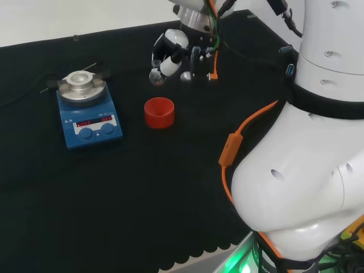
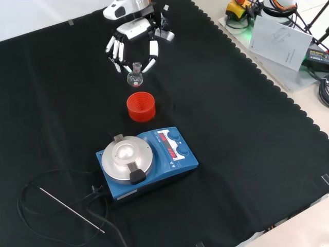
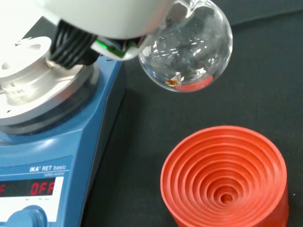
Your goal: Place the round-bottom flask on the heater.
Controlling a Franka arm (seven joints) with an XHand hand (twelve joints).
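Hard to make out in the head view: round-bottom flask [image 1: 157, 77], a small clear bulb in the upper middle of the frame, half lost against the black cloth and the hand [image 1: 173, 48] above it. Plainer in the front view, upper left of centre: flask [image 2: 135, 77] upright, neck up between the fingers [image 2: 153, 50], which hang down and close in around the neck from both sides; hand [image 2: 132, 32] grasping the flask by the neck, bulb hanging below the fingertips. Hand cut off at the top edge of the front view, wrist partly hidden there. Up close in the wrist view: bulb [image 3: 189, 49] clear, reflections and a small reddish glint inside, contents not to be told; neck hidden behind a blurred white part of the hand [image 3: 99, 16]. Red ribbed stand [image 2: 141, 106] just below the flask in the front view, apart from it, nothing in it; in the head view the same stand [image 1: 158, 112] at frame centre, below and slightly right of the bulb. Blue heater [image 2: 146, 162] in the lower middle of the front view, round metal top [image 2: 126, 157] bare, a thin rod and cable lying at lower left. Wide bare cloth on the desk [image 2: 241, 134] to the right of stand and heater, scalloped desk edge running down the right side.
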